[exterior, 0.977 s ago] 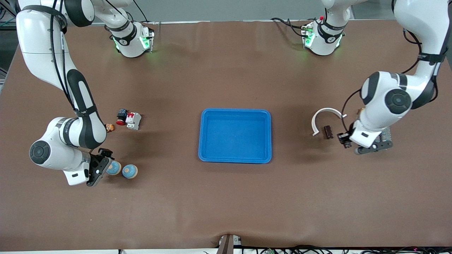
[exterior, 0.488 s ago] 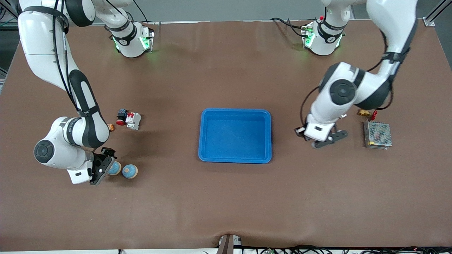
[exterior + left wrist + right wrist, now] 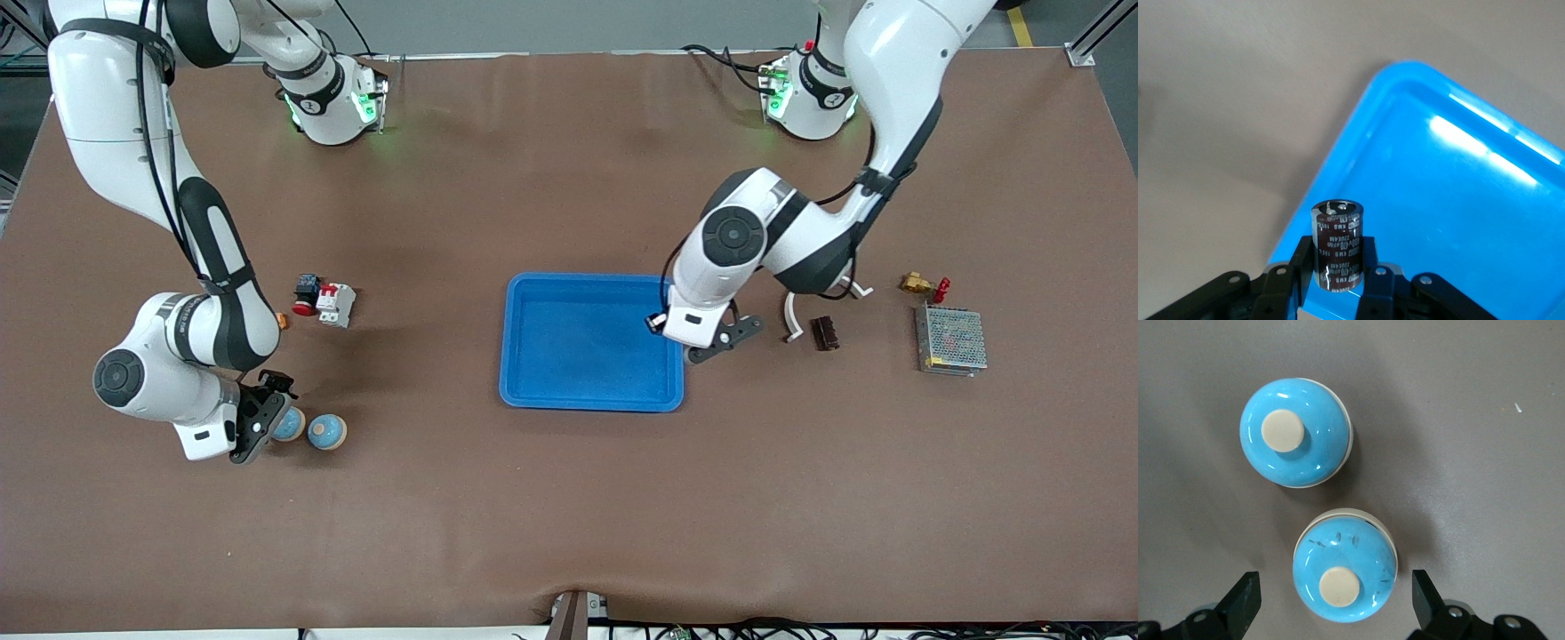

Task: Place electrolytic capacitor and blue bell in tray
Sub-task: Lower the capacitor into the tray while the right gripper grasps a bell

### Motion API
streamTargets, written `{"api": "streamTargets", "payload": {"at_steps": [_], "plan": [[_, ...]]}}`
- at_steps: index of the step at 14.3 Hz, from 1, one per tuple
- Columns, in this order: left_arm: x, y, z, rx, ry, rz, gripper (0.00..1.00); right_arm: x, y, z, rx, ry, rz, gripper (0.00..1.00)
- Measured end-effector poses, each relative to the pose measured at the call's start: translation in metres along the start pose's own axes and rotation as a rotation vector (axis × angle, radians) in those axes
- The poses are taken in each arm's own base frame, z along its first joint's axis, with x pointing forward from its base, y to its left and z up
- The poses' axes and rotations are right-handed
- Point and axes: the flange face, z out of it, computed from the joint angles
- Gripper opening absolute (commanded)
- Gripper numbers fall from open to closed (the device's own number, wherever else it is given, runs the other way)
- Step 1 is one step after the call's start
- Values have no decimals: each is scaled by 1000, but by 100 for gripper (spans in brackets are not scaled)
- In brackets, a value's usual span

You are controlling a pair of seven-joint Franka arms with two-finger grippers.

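The electrolytic capacitor [image 3: 1337, 233], a dark brown cylinder with white print, lies on its side between the fingers of my left gripper [image 3: 1337, 259], which is shut on it. That gripper [image 3: 692, 340] hangs over the rim of the blue tray [image 3: 591, 283] at the left arm's end; the tray [image 3: 1458, 200] holds nothing. Two blue bells with cream knobs sit side by side on the table. My right gripper [image 3: 1336, 597] is low and open, its fingers on either side of one blue bell [image 3: 1345, 577] without touching it. In the front view this bell [image 3: 289, 425] sits beside the other bell [image 3: 326, 432].
A red and white breaker [image 3: 336, 304], a red button switch [image 3: 306, 293] and a small orange part [image 3: 281, 321] lie farther from the camera than the bells. A white curved piece [image 3: 789, 322], a dark block [image 3: 827, 332], a mesh metal box [image 3: 951, 340] and a brass fitting [image 3: 922, 285] lie toward the left arm's end.
My left arm has swung from beside the mesh box to the tray's rim, carrying the capacitor. My right gripper has edged a little closer over the nearest bell.
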Motion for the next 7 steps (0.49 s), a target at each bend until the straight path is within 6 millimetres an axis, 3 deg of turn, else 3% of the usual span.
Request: {"api": "streamTargets", "payload": {"at_steps": [7], "plan": [[-29, 13, 51, 70, 4, -53, 0, 2, -2, 4, -1, 11, 4, 100]]}}
